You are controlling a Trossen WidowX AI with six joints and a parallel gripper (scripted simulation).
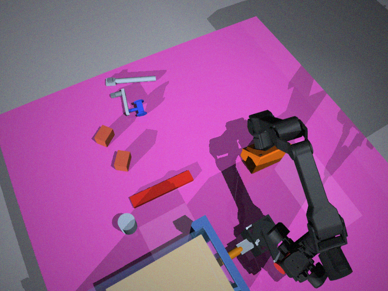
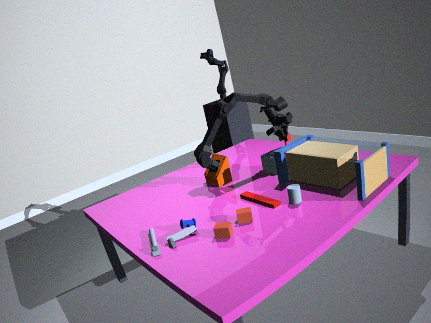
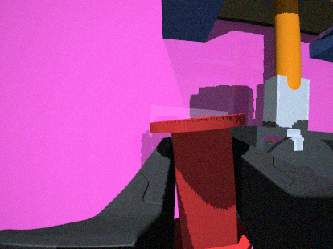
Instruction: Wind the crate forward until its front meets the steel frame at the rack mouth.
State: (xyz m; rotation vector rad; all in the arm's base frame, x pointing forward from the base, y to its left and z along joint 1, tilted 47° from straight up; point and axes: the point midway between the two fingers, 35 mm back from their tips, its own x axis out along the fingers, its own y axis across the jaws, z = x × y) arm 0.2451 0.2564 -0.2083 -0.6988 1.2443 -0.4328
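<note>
Gripper (image 3: 206, 189): I have it clamped on a red spool-shaped knob (image 3: 205, 185), flanged at both ends, which stands upright between the two dark fingers in the wrist view. In the top view only a sliver of that red knob (image 1: 280, 267) shows under the wrist, at the right end of the bench.

Link to the crate: just beyond the knob I see an orange bar (image 3: 288, 39) running away from the hand out of a pale grey block (image 3: 285, 102); the same orange bar (image 1: 234, 252) points toward the blue frame in the top view.

Winch (image 2: 269, 162): a dark grey box on the bench, just beside the blue frame, below the hand.

Steel frame (image 1: 216, 242): blue, at the mouth of the guard cubby, close to the hand.

Crate (image 2: 321, 163): tan, sitting flat inside the cubby behind the frame; I cannot tell whether its front touches the frame.

Bench (image 1: 226, 77): magenta top.

Other items, well apart from the hand: red bar (image 1: 161, 188), grey cylinder (image 1: 127, 223), two orange blocks (image 1: 104, 135) (image 1: 122, 160), blue spool (image 1: 139, 107) touching a grey crank (image 1: 122, 101), a longer grey crank (image 1: 131, 79).

Arm base: an orange mount (image 1: 261, 158).
</note>
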